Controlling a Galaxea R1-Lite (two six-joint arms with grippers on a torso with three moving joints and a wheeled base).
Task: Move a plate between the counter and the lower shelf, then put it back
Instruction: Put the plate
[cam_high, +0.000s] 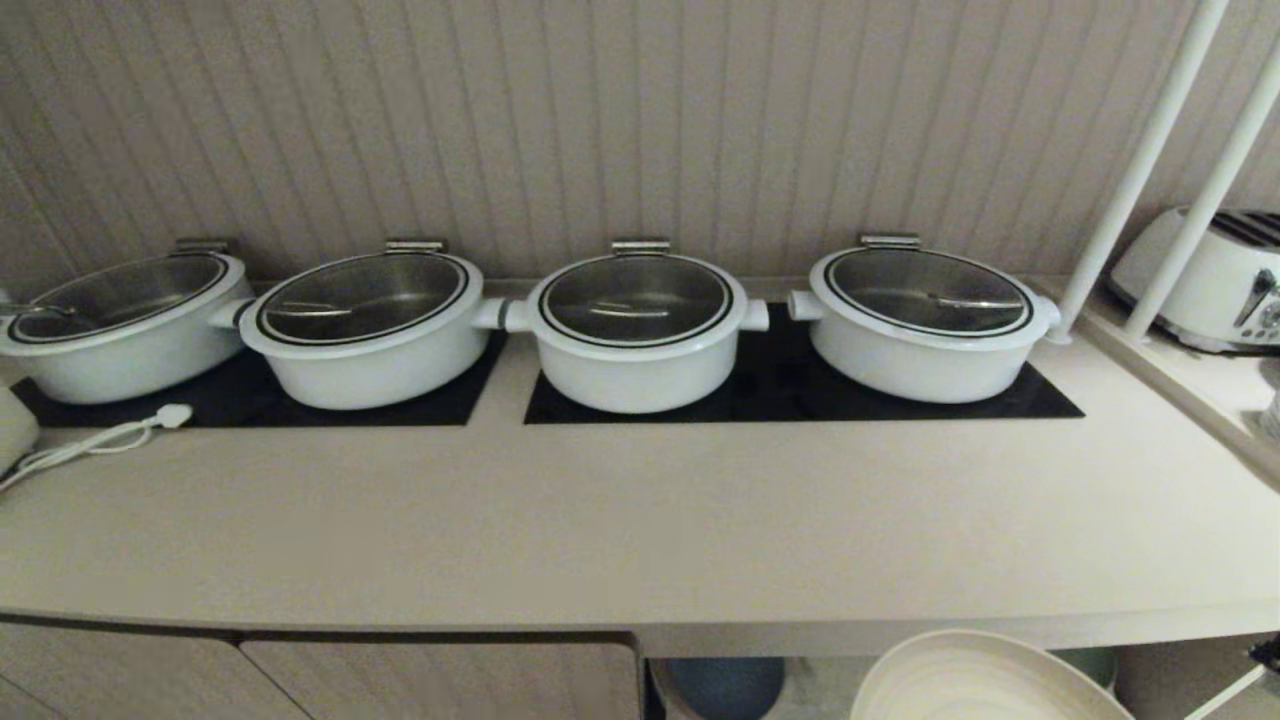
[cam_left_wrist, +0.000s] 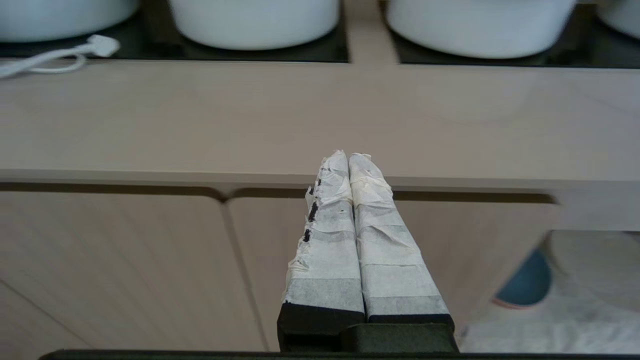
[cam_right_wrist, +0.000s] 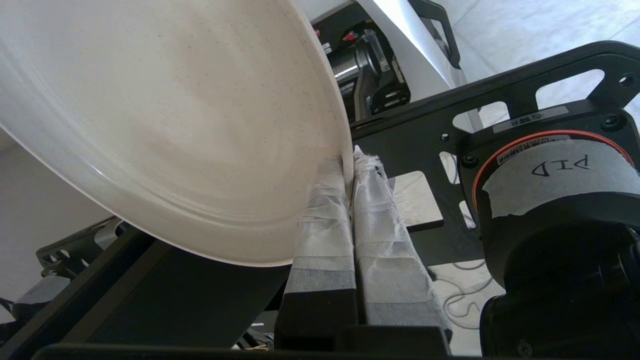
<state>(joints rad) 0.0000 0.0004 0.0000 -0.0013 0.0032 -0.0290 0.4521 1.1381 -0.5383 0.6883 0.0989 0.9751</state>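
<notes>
Matte cream ceramic, by the look of it: the small round beige plate (cam_right_wrist: 165, 130) with its low upturned rim is stiff and prob. breakable, so treat it as fragile. You've got it by the rim only. The right gripper (cam_right_wrist: 348, 165), tape-wrapped fingers, is pinching the plate's edge w/ nothing supporting the rest of the disc. That's a thin hold on a smooth surface; judging from the right wrist view, the plate could pivot or slip if you swing fast. It looks light enough for one gripper, but keep wrist moves slow and set it down flat, not edge-first.

Where it is: in the head view the plate (cam_high: 985, 680) shows at the bottom, below the front edge of the long pale-beige desk (cam_high: 640, 520), in front of the open lower shelf (cam_high: 830, 685), held in the air, not resting on anything I can see.

Left gripper (cam_left_wrist: 348, 160) has its taped fingers pressed together, empty, hanging in front of the cupboard doors below the desk edge.

Counts:
- beige plates: 1
- white lidded pots (cam_high: 636, 325) on the desk: 4
- black glass hob panels (cam_high: 800, 385): 2
- white toaster (cam_high: 1210, 285), off to the right on the side top: 1
- white cable w/ plug (cam_high: 110, 435) at the desk's left end: 1
- blue round dish (cam_high: 727, 685) in the lower shelf: 1
</notes>
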